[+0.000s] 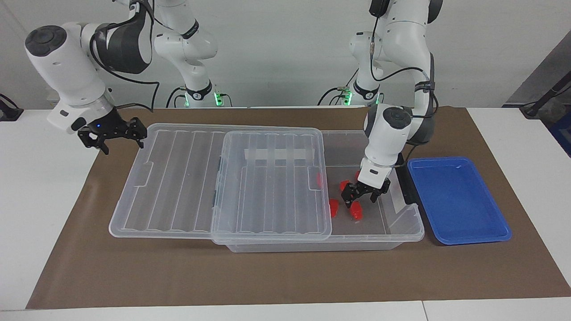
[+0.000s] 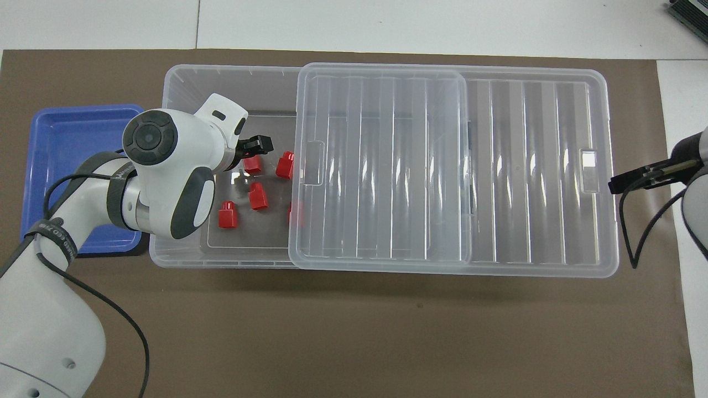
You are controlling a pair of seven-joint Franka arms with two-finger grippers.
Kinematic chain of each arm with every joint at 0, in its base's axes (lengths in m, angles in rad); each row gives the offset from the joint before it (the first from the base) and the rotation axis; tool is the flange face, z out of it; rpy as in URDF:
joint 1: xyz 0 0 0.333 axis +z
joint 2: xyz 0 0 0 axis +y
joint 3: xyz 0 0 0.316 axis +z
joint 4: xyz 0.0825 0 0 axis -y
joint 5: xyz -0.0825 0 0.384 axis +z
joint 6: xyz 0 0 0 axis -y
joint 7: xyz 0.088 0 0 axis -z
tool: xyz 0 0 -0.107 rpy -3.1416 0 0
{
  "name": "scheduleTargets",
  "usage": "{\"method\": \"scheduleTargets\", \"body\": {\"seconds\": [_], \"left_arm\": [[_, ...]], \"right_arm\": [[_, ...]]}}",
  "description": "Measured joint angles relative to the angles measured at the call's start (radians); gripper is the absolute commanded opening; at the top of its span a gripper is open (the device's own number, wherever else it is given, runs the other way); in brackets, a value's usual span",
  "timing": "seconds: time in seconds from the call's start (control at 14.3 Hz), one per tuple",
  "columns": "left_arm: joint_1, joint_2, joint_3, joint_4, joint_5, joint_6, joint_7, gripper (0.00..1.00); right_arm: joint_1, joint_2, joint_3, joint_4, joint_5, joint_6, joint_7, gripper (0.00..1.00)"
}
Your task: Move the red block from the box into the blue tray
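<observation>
With the ribbed lid (image 1: 272, 183) slid toward the right arm's end, the box (image 1: 379, 223) lies open at the left arm's end, where the left gripper (image 1: 363, 196) reaches inside, fingers spread above a red block (image 1: 355, 208) on the floor among the others. Beside the box, the blue tray (image 1: 459, 200) sits bare. Moving over the brown mat's edge, the right gripper (image 1: 117, 136) hangs with fingers spread.

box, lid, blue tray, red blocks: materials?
Box and lid: clear glossy plastic; the mat shows through, ribs catch glare. Blue tray: opaque, slightly glossy moulded plastic, rounded rim. Red blocks: opaque bright plastic, likely hard.
</observation>
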Motion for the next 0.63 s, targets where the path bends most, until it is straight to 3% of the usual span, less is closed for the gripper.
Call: {"method": "scheduleTargets", "body": {"seconds": [0.28,0.63], "left_arm": [[-0.004,0.000,0.003,-0.046,0.037,0.055,0.000,1.00],[-0.003,0.002,0.007,-0.107,0.046,0.143,0.000,1.00]], "right_arm": [[-0.010,-0.028,0.076,0.000,0.000,-0.016,0.263,1.00],[-0.031,-0.084,0.115,0.015,0.000,-0.021,0.359,1.00]]}}
